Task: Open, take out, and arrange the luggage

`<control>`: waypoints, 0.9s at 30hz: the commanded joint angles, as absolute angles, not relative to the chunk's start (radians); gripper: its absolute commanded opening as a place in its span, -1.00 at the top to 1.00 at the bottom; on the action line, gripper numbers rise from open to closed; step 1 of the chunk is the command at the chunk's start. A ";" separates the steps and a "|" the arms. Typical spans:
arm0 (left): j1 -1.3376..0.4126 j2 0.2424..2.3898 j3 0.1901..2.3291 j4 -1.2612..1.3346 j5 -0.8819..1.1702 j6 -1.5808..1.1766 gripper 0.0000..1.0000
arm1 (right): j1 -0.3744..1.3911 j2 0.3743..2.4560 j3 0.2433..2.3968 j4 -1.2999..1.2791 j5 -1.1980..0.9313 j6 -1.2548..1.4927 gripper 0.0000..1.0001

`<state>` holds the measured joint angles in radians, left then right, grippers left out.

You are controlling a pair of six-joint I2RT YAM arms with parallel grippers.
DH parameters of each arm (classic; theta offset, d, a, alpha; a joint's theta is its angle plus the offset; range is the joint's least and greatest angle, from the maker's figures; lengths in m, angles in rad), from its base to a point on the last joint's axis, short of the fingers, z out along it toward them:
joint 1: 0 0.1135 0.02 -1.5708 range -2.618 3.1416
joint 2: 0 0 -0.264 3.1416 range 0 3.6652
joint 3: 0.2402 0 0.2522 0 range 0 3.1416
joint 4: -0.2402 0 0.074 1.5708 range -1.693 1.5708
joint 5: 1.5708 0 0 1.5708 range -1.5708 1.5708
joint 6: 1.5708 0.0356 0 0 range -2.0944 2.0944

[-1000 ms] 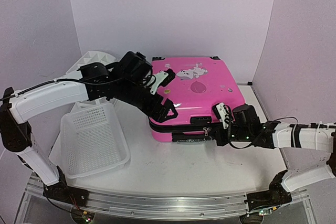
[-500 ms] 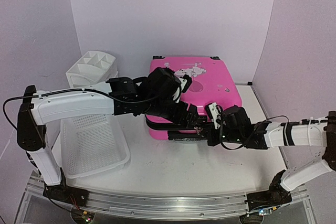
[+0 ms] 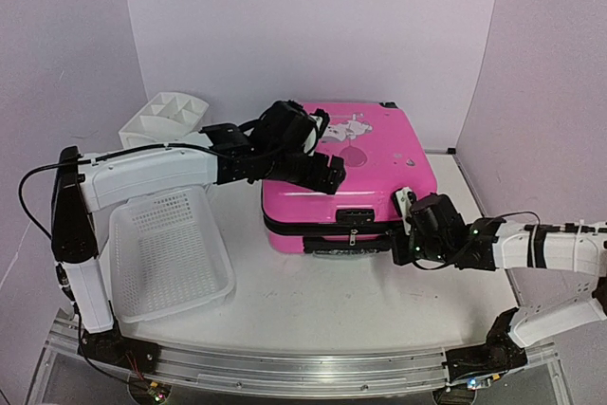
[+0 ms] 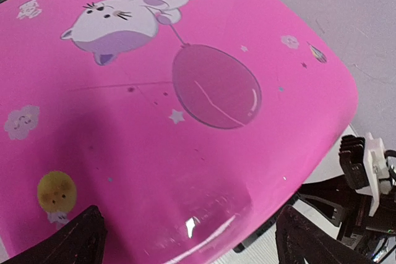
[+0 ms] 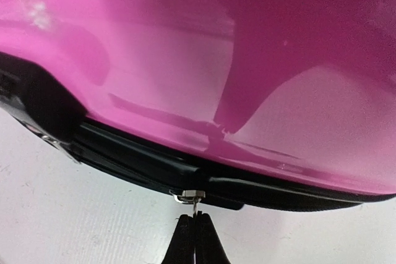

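You had the suitcase (image 3: pixel 346 173) lying flat on the table (image 3: pixel 313 305), sticker side up, lid down. No contents were out yet, so by my read you were at the unzip stage.

L gripper (image 3: pixel 321 151) hung over the suitcase's top shell w/ its jaws spread wide. In the wrist view the two fingertips (image 4: pixel 80 239) sat either side of the near part of the lid, nothing between them but pink shell. My guess: you parked it there to press or steady the lid so the suitcase wouldn't skid while the zip was pulled. Whether it touched the shell, I couldn't tell.

R gripper (image 5: pixel 193 230) was at the suitcase's front edge, near the R corner, down low at the black zip band. Its jaws were closed tight, pinching the small metal zipper pull (image 5: pixel 190 199) as far as the wrist view showed. It sat low and side-on prob. so the pull could be drawn along the seam.

The basket (image 3: pixel 171 253) lay L of the suitcase and the organizer (image 3: pixel 166 116) behind-L of it, both apart from it, likely waiting for whatever's inside.
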<state>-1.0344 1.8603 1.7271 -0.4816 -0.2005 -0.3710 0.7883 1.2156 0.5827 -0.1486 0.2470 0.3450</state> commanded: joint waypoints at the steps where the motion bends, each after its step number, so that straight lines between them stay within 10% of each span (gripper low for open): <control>1: -1.003 1.853 1.651 -0.476 -0.220 -0.425 -0.92 | 0.781 1.174 0.571 -0.310 0.432 0.340 1.00; 7: -0.978 1.835 1.562 -0.473 -0.237 -0.441 -0.91 | 0.725 1.078 0.497 -0.301 0.456 0.187 1.00; 27: -0.954 1.782 1.437 -0.448 -0.234 -0.424 -0.91 | -0.049 1.351 0.582 -0.011 -0.756 -0.050 1.00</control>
